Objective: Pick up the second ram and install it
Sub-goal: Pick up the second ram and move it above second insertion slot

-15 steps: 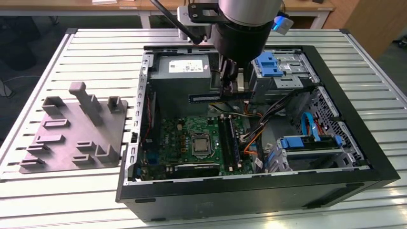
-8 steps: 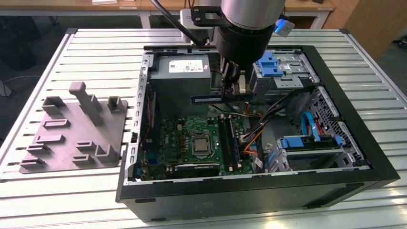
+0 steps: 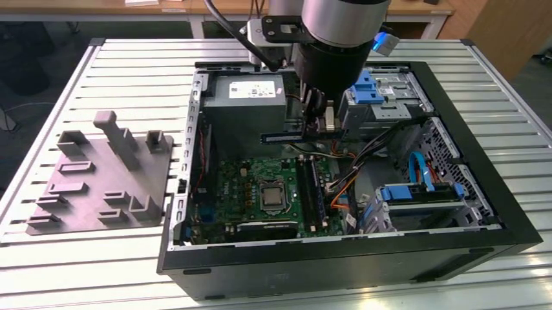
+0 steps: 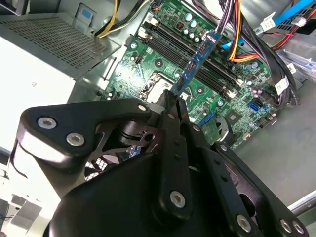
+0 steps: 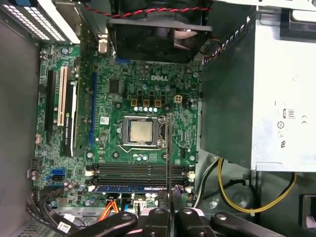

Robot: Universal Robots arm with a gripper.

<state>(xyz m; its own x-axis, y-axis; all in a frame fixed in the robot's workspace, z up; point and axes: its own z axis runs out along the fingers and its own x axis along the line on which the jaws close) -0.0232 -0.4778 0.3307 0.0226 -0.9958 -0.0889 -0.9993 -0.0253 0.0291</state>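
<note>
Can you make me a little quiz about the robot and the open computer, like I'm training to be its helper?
1. True or false: the jaws of the gripper are shut on the second ram, holding it in the air over the motherboard.
2. What lies at the exterior view's left of the computer case? A) a keyboard B) a grey fixture plate C) a screwdriver
3. Fill in: in the first wrist view, another memory stick already sits in a ____ near the processor.
Key: 1 true; 2 B; 3 slot.
</note>
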